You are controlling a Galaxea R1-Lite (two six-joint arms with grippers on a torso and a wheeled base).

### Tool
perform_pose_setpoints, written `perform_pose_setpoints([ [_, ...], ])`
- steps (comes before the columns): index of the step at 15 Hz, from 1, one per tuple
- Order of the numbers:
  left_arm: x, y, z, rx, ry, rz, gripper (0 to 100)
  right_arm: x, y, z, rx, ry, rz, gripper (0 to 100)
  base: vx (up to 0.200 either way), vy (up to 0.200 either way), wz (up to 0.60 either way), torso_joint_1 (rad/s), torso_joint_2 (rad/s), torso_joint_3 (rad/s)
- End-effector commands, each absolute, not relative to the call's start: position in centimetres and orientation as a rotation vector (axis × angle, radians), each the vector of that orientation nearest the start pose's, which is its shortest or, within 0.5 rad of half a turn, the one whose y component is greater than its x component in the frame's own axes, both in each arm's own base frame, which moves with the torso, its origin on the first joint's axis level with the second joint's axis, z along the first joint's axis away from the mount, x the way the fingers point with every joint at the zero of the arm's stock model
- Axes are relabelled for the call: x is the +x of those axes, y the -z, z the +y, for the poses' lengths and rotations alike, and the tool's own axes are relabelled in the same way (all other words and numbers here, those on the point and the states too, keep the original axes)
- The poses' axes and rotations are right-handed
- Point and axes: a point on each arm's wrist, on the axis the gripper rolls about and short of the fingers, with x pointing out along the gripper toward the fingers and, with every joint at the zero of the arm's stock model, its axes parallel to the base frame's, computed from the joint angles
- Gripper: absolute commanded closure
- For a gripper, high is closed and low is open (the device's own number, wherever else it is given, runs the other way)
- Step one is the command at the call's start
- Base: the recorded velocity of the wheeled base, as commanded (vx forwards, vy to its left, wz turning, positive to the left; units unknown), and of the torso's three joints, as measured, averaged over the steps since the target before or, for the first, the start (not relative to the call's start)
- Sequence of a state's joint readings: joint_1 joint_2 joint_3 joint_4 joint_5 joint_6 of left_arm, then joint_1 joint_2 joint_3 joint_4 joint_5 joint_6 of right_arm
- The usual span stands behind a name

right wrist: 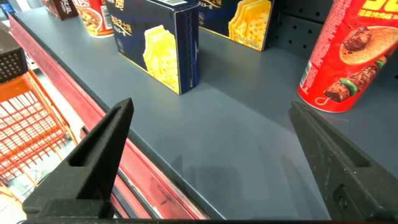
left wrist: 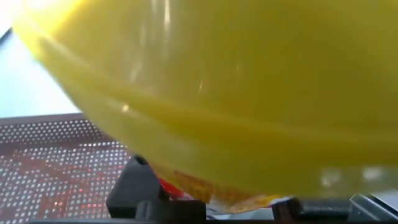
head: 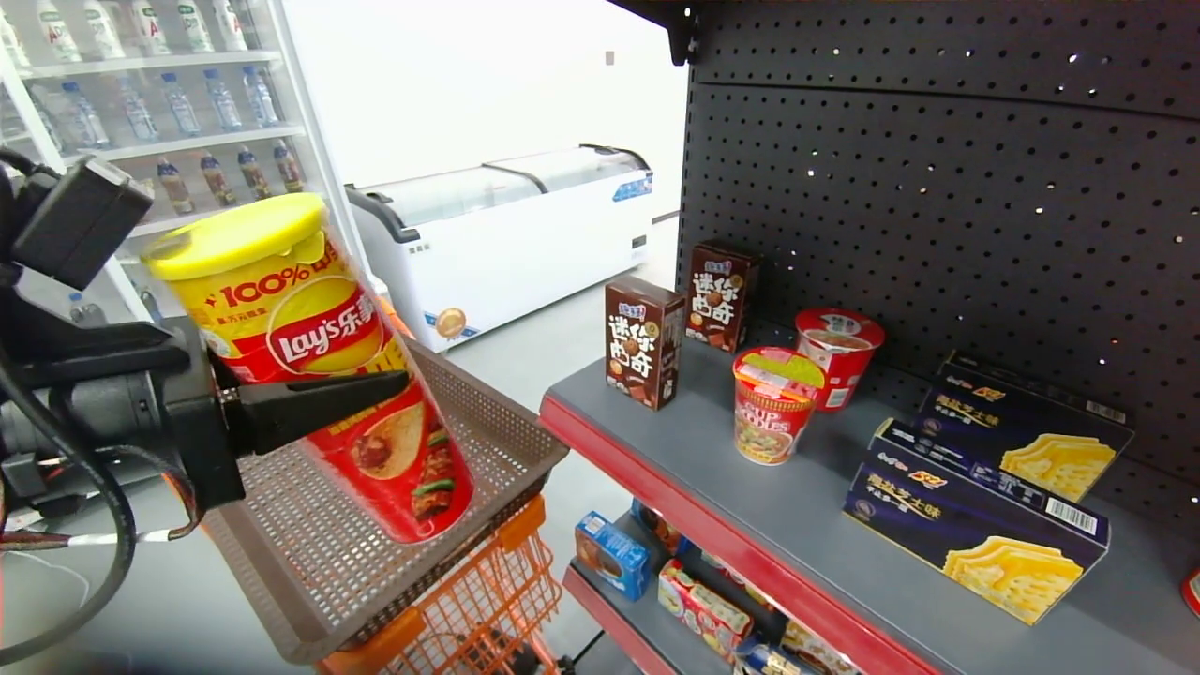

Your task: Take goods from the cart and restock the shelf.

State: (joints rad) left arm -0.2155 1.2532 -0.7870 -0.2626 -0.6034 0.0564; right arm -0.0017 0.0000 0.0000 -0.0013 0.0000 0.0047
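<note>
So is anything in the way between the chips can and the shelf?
Nothing visible. The chips can, in the left gripper above the cart basket, has open air to the shelf. The brown boxes and noodle cups stand farther back, leaving its front bare.

Chip canister (head: 319, 366) – two: one held above cart basket (head: 309, 562), second canister (right wrist: 345, 56) standing on shelf (head: 712, 487)
Brown boxes (head: 642, 342) – two, upright at shelf's left end, one near front edge, other toward back
Cup noodles (head: 773, 405) – two, mid-shelf, one behind other
Dark blue boxes (head: 975, 520) – two, right part of shelf, one toward back
Small blue box (head: 611, 553) – one, lower shelf's left end
Cart (head: 469, 600) – one
Chest freezer (head: 525, 244) – one
</note>
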Motion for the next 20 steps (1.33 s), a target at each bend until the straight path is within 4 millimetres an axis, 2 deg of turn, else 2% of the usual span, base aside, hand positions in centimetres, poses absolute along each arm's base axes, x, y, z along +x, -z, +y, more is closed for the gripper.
perform_pose_setpoints([
  [1, 18.7, -25.2, -6.8, 0.013, 0.909, 0.202, 100, -2.3, -7.6, 0.0, 0.005, 0.000, -0.002, 0, 0.000, 0.000, 0.00, 0.000, 0.00, 0.000],
  [4, 18.1, -24.9, -9.2, 0.018, 1.057, 0.224, 100, -2.3, -7.6, 0.0, 0.005, 0.002, -0.002, 0, 0.000, 0.000, 0.00, 0.000, 0.00, 0.000],
  [8, 19.4, -24.2, -11.2, 0.029, 1.126, 0.256, 100, -2.3, -7.6, 0.0, 0.005, 0.000, -0.002, 0, 0.000, 0.000, 0.00, 0.000, 0.00, 0.000],
  [12, 20.9, -24.3, -12.1, 0.044, 1.168, 0.251, 100, -2.3, -7.6, 0.0, 0.005, 0.002, -0.002, 0, 0.000, 0.000, 0.00, 0.000, 0.00, 0.000],
  [20, 20.9, -23.9, -12.8, 0.063, 1.236, 0.249, 100, -2.3, -7.6, 0.0, 0.003, 0.002, -0.002, 0, 0.000, 0.000, 0.00, 0.000, 0.00, 0.000],
])
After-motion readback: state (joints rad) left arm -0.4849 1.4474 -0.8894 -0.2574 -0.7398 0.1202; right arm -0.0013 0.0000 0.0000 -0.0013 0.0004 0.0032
